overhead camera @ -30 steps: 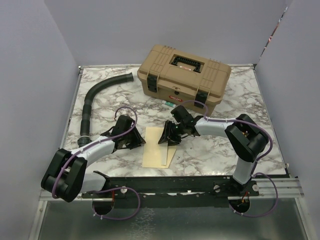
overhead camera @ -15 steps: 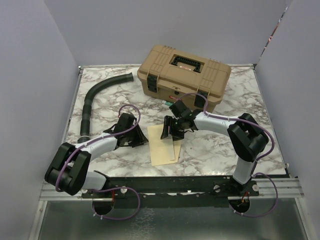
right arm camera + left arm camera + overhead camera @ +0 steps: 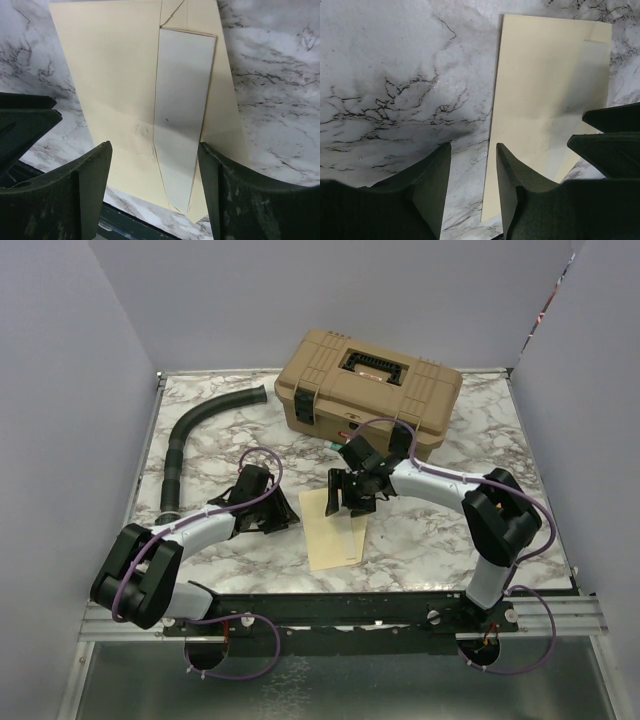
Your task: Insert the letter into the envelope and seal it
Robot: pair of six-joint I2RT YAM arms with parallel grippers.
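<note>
Envelope (image 3: pixel 335 532), pale yellow, lying flat on the marble surface (image 3: pixel 430 530) near its front edge, between the two arms, with one short end toward the arm bases. We see a narrow greyish panel (image 3: pixel 182 115) running lengthwise along its face and tapering to a point toward the front edge; we cannot tell whether this is the folded flap or a sheet lying on it. Right hand (image 3: pixel 155 146) is poised over the far end of the envelope, its fingers (image 3: pixel 90 190) spread wide and gripping nothing; we cannot tell whether the tips touch the paper. Left hand (image 3: pixel 472 147) sits low over bare marble just beside the envelope's left long edge, fingers parted with only the surface showing in the gap, likewise released. The two hands are near each other but apart. At the far side of the surface we note a tan toolbox (image 3: pixel 368 390) with black latches, lid closed, and to its left a black corrugated hose (image 3: pixel 185 445) curving along the left edge
</note>
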